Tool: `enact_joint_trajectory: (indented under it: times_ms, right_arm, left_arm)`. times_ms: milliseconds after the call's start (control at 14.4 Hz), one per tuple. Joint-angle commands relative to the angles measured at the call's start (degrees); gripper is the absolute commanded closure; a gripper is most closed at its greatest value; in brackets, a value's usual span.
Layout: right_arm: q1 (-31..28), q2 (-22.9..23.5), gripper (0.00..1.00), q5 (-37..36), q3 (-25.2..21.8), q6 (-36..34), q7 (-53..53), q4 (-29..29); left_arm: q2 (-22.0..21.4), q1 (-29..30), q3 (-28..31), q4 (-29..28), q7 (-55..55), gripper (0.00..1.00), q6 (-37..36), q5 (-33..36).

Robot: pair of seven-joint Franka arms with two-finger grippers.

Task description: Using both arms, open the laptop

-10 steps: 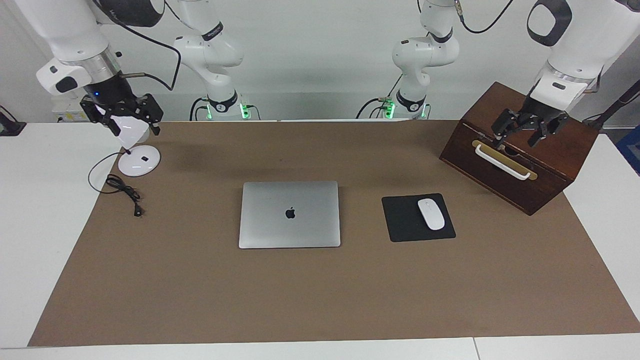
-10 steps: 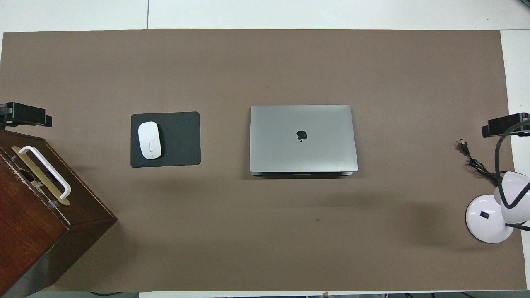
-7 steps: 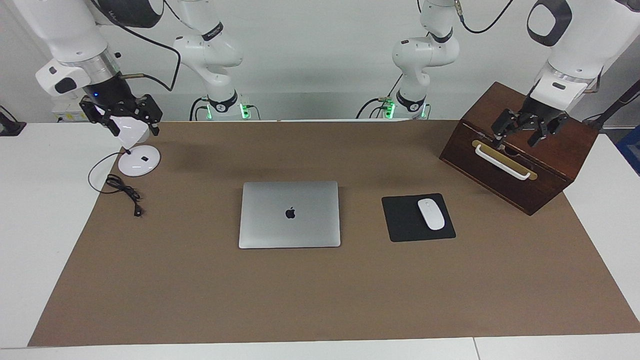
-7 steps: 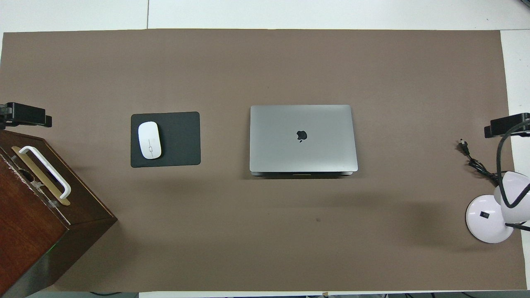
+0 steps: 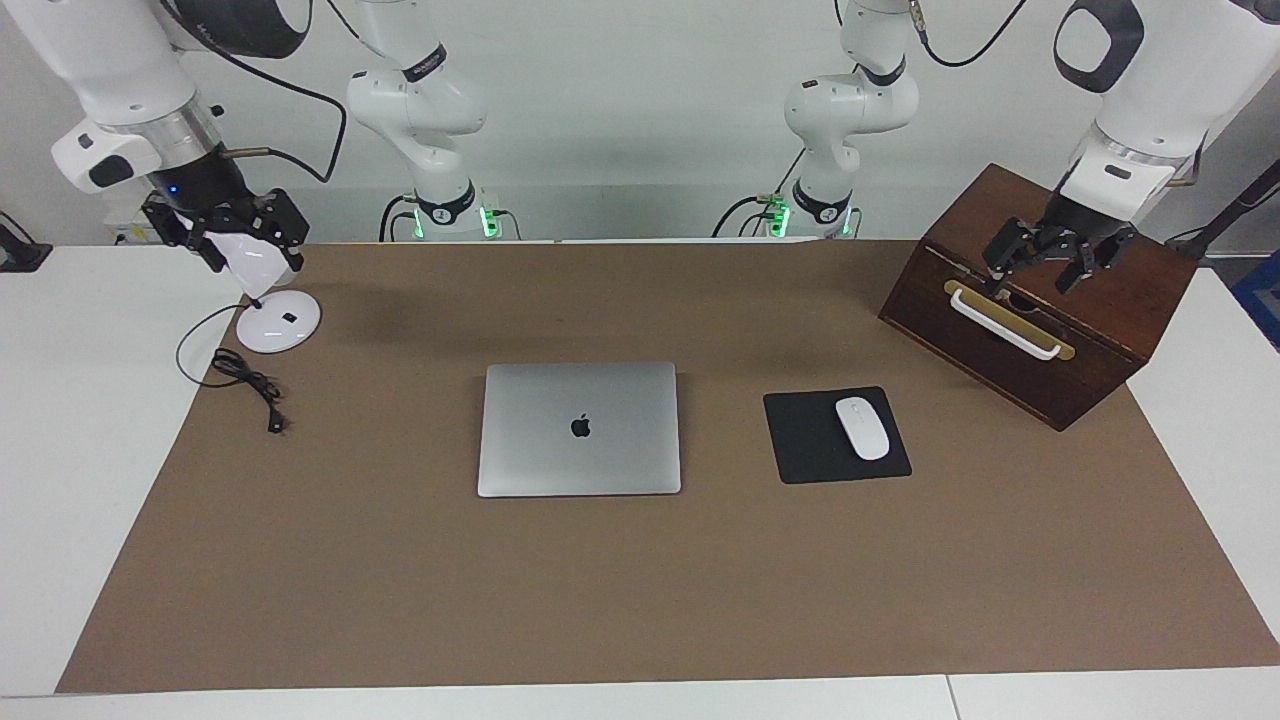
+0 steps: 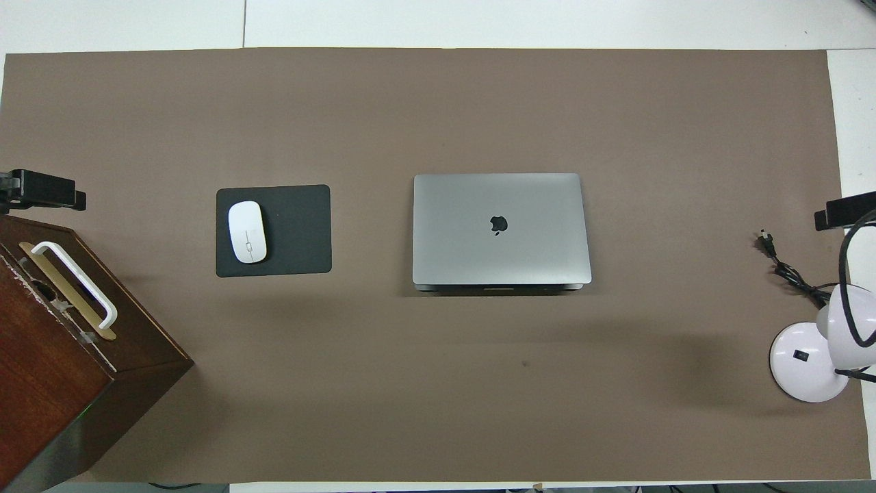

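Overhead view shows the laptop (image 6: 500,229) lying shut and flat near the middle of the brown mat (image 6: 438,411) that covers the counter (image 5: 60,420), its dark logo facing up. Beside it, toward the left arm's end of the counter, a white mouse (image 6: 247,231) sits on a black mouse pad (image 6: 298,230). Past the pad at that same end, nearer the robots, stands a dark wooden box (image 5: 1040,300) with a white handle (image 5: 1003,324) on a brass plate. The left gripper (image 5: 1045,262) hangs in the air beside that box, off its side away from the robots, its fingers (image 5: 1003,258) spread apart with nothing between them. At the right arm's end, a white desk lamp (image 5: 277,318) rests on the mat with its black cord (image 5: 248,385) trailing away from the robots and ending in a plug. The right gripper (image 5: 228,235) is up in the air over the lamp, right in front of the lamp's white shade as I look at it from the facing side; its fingers are spread apart. Both grippers are well apart from the laptop, and neither touches it.
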Motion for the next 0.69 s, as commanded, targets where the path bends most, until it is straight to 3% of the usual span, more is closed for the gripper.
enact_joint_trajectory:
  times_ms: [0,625]
  right_arm:
    - [-1.2,-0.8,0.00,-0.6,0.6,1.0,-1.8,-1.1]
    - [-0.4,-0.6,0.00,1.9,0.8,7.5,2.7,-3.3]
  left_arm:
    - [0.6,-0.4,-0.4,1.2,0.2,0.00,0.5,1.2]
    - [0.5,-0.7,-0.7,1.2,0.1,0.00,-0.3,1.1]
